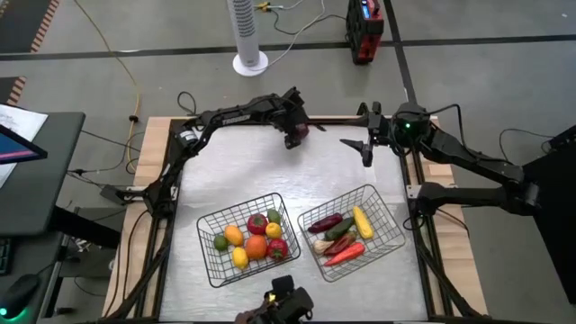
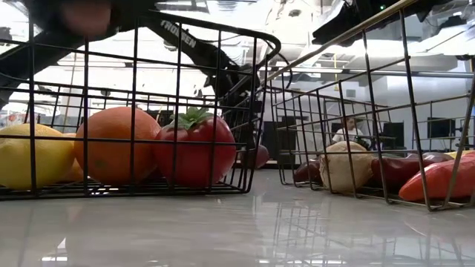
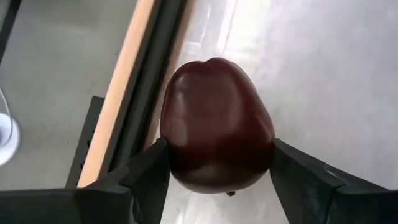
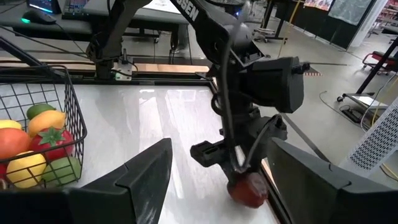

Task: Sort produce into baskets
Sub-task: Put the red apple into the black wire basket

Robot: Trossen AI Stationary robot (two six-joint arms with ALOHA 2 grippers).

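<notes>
Two risks. High view: left gripper (image 1: 295,135) at the table's far edge on the dark red round fruit (image 1: 298,131). Left wrist: fingers (image 3: 152,177) touch its rounded sides; could squirt out, off the table. Right gripper (image 1: 365,144) hovers open, empty

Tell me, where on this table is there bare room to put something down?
Free: the wide strip between the two baskets and the far edge, apart from the dark red fruit between the left fingers, and the narrow gap between the baskets. Crowded: both baskets, one with round produce, the other long pieces.
</notes>
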